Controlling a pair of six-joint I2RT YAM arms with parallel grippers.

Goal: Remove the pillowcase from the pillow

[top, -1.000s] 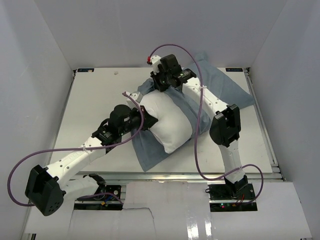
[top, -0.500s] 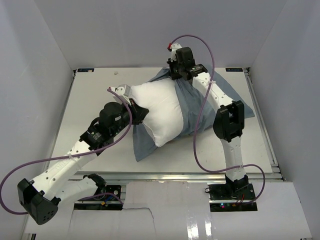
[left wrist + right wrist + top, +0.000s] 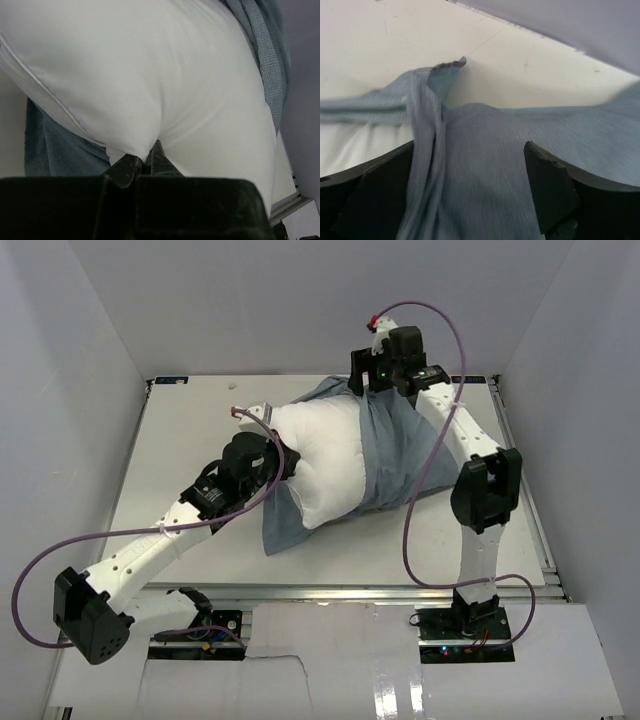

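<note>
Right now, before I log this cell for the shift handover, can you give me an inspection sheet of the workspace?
Surface: white table, no spills seen.
Job's things: white pillow largely exposed, lying on the grey-blue pillowcase, which covers its right side.
Clutter: nothing seen.
End effectors: left end effector shut on a pinch of the pillow; right end effector open, pillowcase cloth between its fingers.
Cables: purple left cable and right cable hang in loops off their arms.
Surroundings: white walls on three sides.
</note>
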